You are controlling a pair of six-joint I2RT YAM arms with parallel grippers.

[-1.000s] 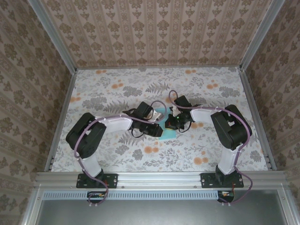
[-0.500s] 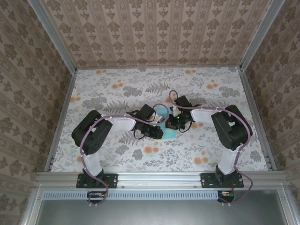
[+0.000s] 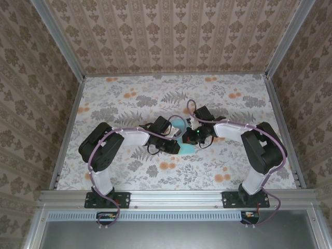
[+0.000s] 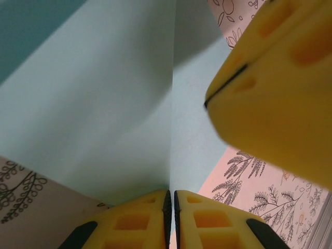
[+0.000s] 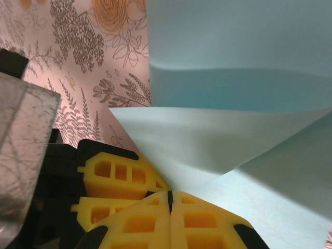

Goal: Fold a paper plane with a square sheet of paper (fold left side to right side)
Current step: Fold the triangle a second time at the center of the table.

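Note:
The cyan-blue square sheet of paper [image 3: 179, 124] lies mid-table between both arms, partly folded, with one flap [image 5: 218, 140] raised off the flat layer [image 5: 233, 62]. My left gripper [image 4: 171, 193] is slightly open at the paper [image 4: 104, 104]; the flap's straight edge runs down into its pads. It meets the sheet from the left [image 3: 178, 140]. My right gripper [image 5: 169, 193] is shut, its tips at the paper where the flap's creases converge, and nothing shows between its pads. It comes from the right [image 3: 189, 136]. Its yellow fingers [image 4: 270, 88] hang over the flat layer beside the flap.
The floral tabletop [image 3: 129, 98] spreads around the sheet, bounded by patterned walls and a metal rail [image 3: 176, 197] at the near edge. The left gripper's yellow fingers [image 5: 116, 176] sit right beside the right gripper's tips. Both arms crowd the table's middle.
The left arm has drawn in toward the centre and settled. The right arm's elbow has shifted outward to the right. Both grippers stay at the paper.

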